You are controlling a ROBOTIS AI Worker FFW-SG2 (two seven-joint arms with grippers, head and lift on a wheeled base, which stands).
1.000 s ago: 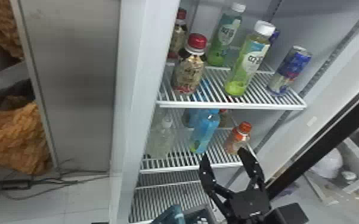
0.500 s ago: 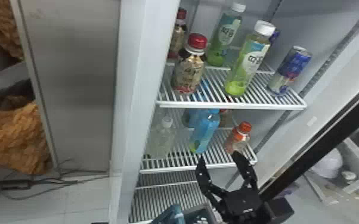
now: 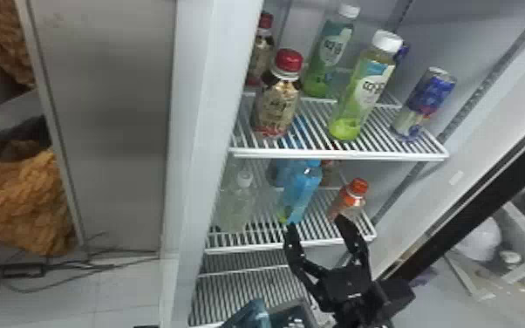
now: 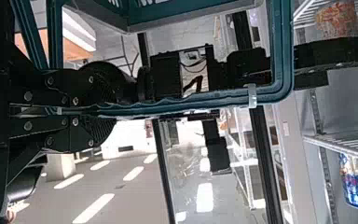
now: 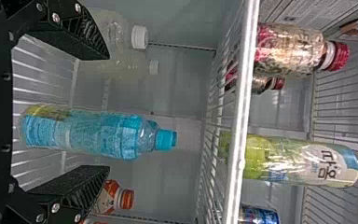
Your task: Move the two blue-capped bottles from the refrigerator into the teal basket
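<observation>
one blue-capped bottle (image 3: 303,192) is seen upright on the middle shelf (image 3: 266,247), its cap partly covered by the edge of the upper shelf (image 3: 340,154) in the head view; the cap is shown in full in the right wrist view. a second blue bottle (image 3: 277,173) is half hidden behind it, cap not made out. the right claw (image 3: 318,223) is held spread in front of the middle shelf, nothing gripped; in the right wrist view the front bottle is framed between its fingers. the teal basket (image 3: 253,315) is cut off by the bottom edge of the head view, contents too unclear to name. its rim is pinched by the left claw (image 4: 81,112), seen in the left wrist view, with the right arm partly blocked by the basket frame there. a clear bottle (image 3: 236,207) is faintly seen on the same shelf, beside the blue ones. the lower end of an orange-capped bottle (image 3: 351,198) is covered by a finger of the right claw. on the upper shelf, red-capped bottles, green bottles and a can (image 3: 427,102) are seen, the rear ones partly hidden.
</observation>
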